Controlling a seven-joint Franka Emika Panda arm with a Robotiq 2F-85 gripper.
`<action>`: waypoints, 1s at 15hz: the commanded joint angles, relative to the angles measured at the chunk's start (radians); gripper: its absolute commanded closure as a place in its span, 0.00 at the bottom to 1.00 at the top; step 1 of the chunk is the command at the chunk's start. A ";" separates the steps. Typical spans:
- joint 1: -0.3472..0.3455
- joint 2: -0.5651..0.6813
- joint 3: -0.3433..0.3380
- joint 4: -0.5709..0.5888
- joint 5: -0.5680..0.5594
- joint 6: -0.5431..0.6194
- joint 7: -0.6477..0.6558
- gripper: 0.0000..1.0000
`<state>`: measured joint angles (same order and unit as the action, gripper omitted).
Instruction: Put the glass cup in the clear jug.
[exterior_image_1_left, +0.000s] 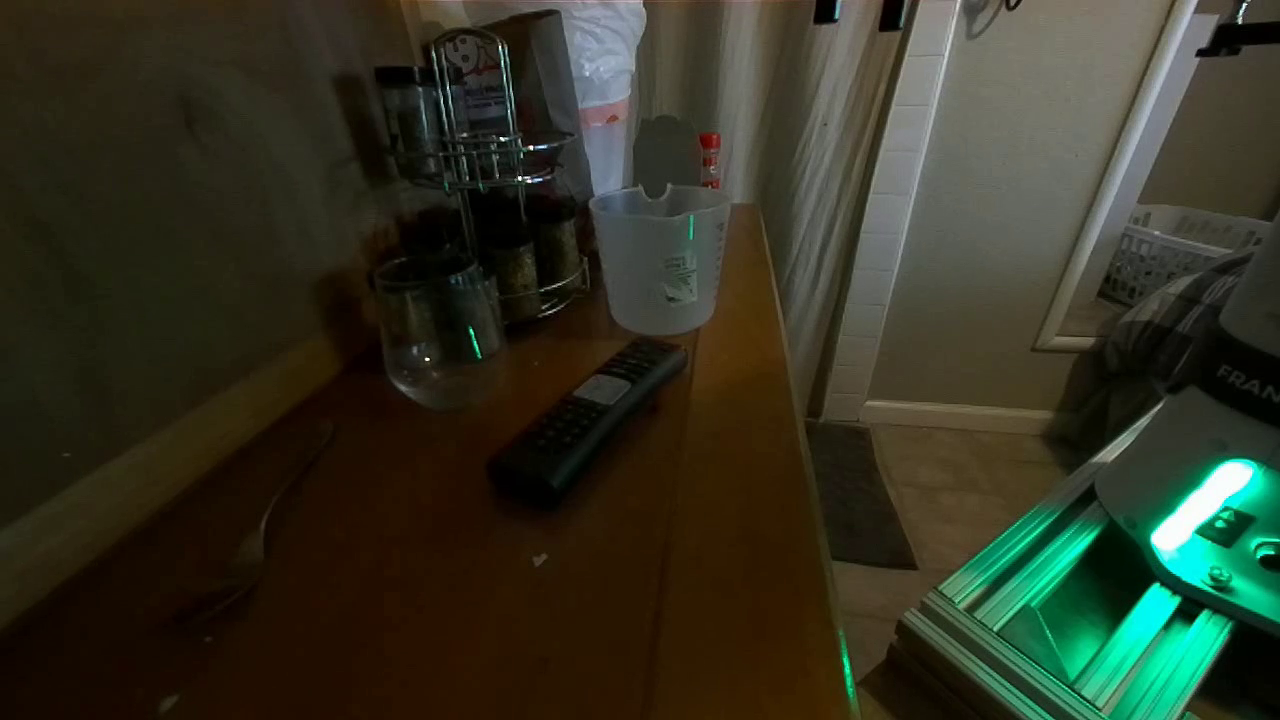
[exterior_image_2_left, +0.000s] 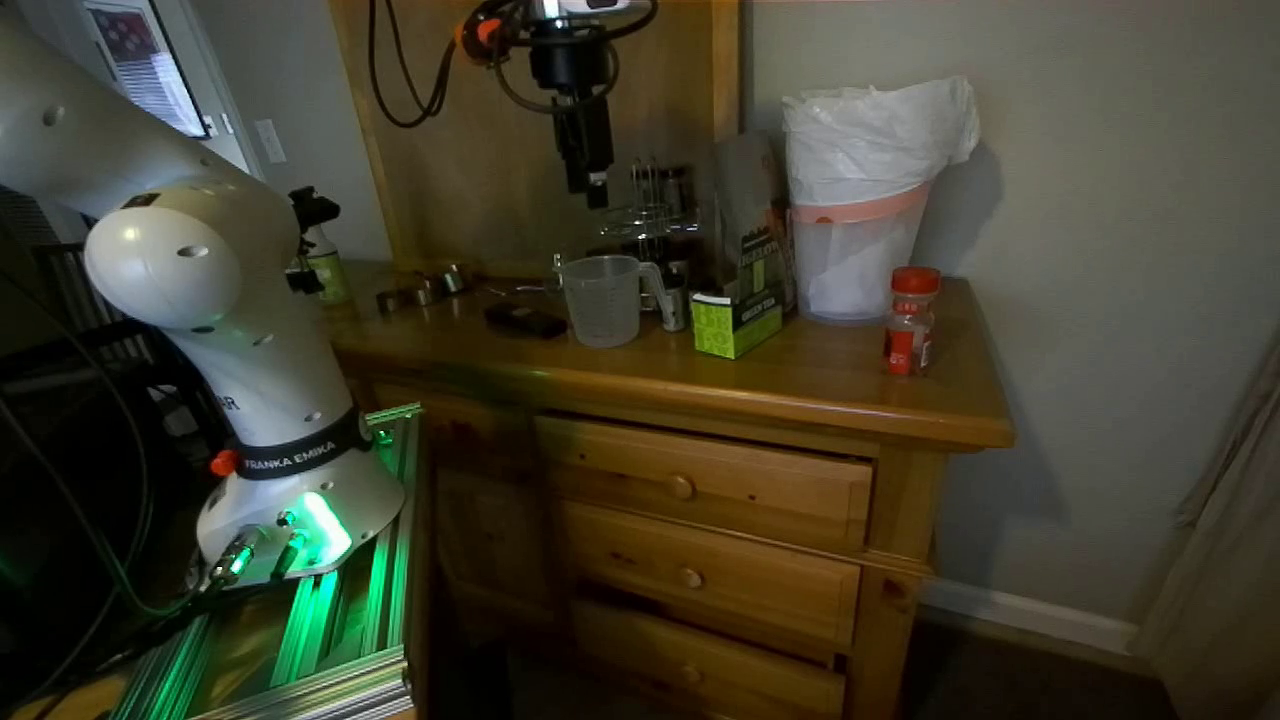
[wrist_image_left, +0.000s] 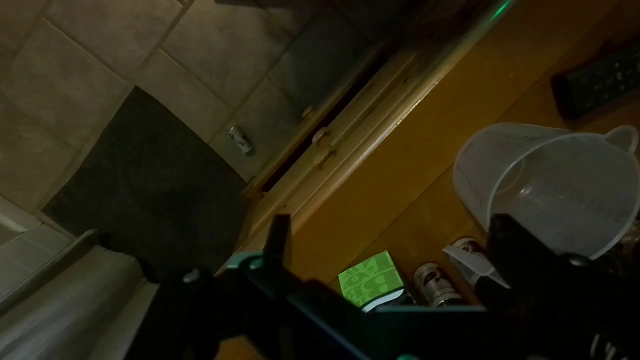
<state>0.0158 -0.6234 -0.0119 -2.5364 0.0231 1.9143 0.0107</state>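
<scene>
On the left of the countertop (exterior_image_1_left: 600, 610) in an exterior view, between the wall (exterior_image_1_left: 180, 250) and the black handset (exterior_image_1_left: 590, 420), the glass cup (exterior_image_1_left: 440, 340) is seen upright and not yet gripped. The gripper (wrist_image_left: 392, 222) is suspended high and well apart from it, the fingers spread wide in the wrist view with nothing held. The step in hand is judged to be the approach to the cup. Travel should be made at height; the descent should then be made vertically, with one finger placed inside the near rim and one outside. Pressure should be kept light, since smooth glass may be expected to slip. The clear jug (exterior_image_1_left: 640, 270) is set upright farther off, to the right; little side play is expected, so the cup should be centred before lowering.

On the far side, the wire spice rack (exterior_image_1_left: 480, 150) is raised well above the cup; in this dim light, it cannot be told whether the two are touching. The most room is judged to be on the near side, between the metal utensil (exterior_image_1_left: 255, 550) and the handset. To the right of the jug, only a narrow strip is shown before the right edge (exterior_image_1_left: 808, 500); contact there should be avoided.
</scene>
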 joint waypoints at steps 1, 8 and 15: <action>-0.005 0.000 0.004 0.002 0.003 -0.002 -0.003 0.00; 0.128 -0.057 -0.003 -0.018 0.112 0.108 -0.184 0.00; 0.319 -0.031 0.020 0.007 0.264 0.207 -0.382 0.00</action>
<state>0.2700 -0.6629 0.0017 -2.5360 0.2239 2.0799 -0.2803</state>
